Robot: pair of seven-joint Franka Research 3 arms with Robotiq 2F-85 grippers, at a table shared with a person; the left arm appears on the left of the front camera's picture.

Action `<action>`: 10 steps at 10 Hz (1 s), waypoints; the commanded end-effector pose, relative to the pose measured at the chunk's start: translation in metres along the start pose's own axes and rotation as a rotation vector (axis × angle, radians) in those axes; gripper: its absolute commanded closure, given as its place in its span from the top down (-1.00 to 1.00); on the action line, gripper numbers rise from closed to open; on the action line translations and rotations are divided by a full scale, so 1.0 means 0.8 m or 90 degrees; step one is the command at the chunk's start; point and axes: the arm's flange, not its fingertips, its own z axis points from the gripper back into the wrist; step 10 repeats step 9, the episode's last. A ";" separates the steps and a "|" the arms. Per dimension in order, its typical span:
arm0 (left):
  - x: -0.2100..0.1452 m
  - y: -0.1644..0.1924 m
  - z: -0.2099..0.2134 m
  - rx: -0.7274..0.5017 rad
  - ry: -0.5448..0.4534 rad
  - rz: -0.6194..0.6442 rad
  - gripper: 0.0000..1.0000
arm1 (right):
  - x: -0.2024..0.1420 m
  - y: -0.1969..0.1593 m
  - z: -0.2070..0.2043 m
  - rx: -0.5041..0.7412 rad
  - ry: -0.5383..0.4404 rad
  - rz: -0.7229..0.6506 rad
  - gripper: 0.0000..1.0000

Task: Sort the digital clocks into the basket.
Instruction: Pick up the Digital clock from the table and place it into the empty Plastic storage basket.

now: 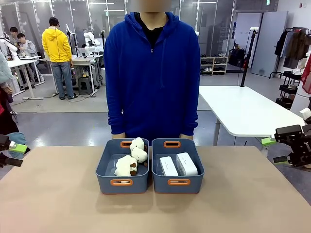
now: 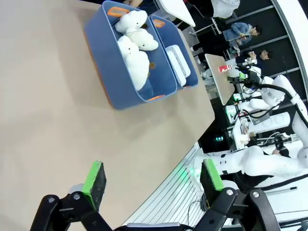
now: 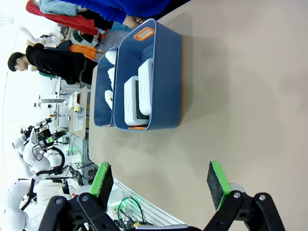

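- Counter: tan surface, carrying two blue-grey tubs side by side at its far middle, touching along their long walls.
- Basket: the right-hand tub in the front view, at about 5 o'clock from the picture's centre; orange handle slots at near and far ends.
- Digital clocks: both white blocks lie inside the basket, side by side and touching or nearly so, screens facing sideways. In the right wrist view they sit at about 11 o'clock from the frame's centre, one screen visibly grey.
- Second tub: left of the basket, holding cream plush toys, one leaning on the far wall, the others lying on the floor of the tub.
- Left pincer: fingers apart, nothing between the green pads; it hangs over the counter's left edge, at 9 o'clock in the front view, well apart from both tubs.
- Right pincer: fingers apart, empty; positioned off the counter's right edge at about 3 o'clock in the front view, well apart from the basket.
- Person: in a blue hooded top, standing at the far side directly behind the tubs, at 12 o'clock; hands low behind the counter's edge.
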 end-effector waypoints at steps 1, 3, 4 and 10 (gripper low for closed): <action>0.005 0.001 0.005 0.007 0.009 0.006 1.00 | 0.001 -0.001 0.002 -0.001 0.007 0.009 1.00; 0.005 0.001 0.005 0.007 0.009 0.006 1.00 | 0.001 -0.001 0.002 -0.001 0.007 0.009 1.00; 0.005 0.001 0.005 0.007 0.009 0.006 1.00 | 0.001 -0.001 0.002 -0.001 0.007 0.009 1.00; 0.005 0.001 0.005 0.007 0.009 0.006 1.00 | 0.001 -0.001 0.002 -0.001 0.007 0.009 1.00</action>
